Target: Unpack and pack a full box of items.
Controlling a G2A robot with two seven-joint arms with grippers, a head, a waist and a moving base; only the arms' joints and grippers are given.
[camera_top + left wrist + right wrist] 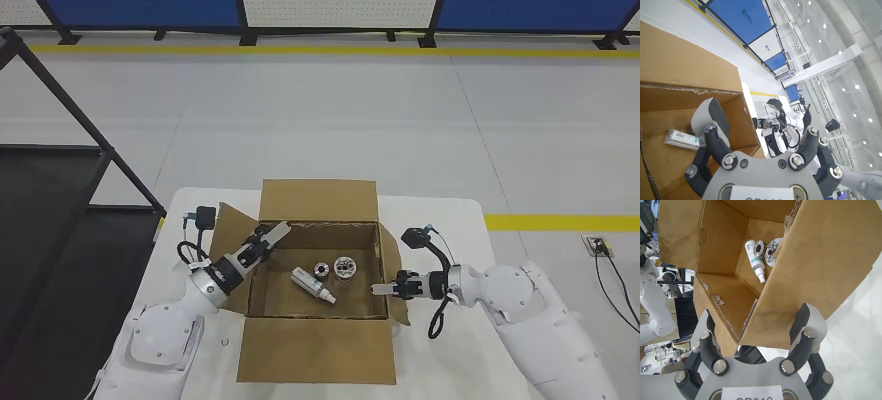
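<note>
As the cardboard box (318,205) stood open on the white table (440,215) with its flaps folded outward, I could look straight into it. It was far from full. On its floor lay only a white bottle (312,284) on its side, and close to it a small metal ring (321,269) and a larger toothed disc (345,266). Whether the unpacking was nearly over or the packing had just begun, I could not say.

The left gripper (272,234) hung above the left edge of the box, its fingers (715,117) released and wide apart, grasping nothing. One finger was over the inside, but the gripper was standing still and pointing sideways, not set to go down for the bottle.

The right gripper (384,289) was at the right flap (810,256). Its fingers (806,317) were spread too, one on each side of the flap's corner, and as far as I could see they were not clenched on it. I supposed it was reaching in over the right edge towards the things in the box.

As for writing, the bottle carried a label with a barcode and a green band, but its print was too small to read. A white sticker on each wrist plate was cut off by the edge.
</note>
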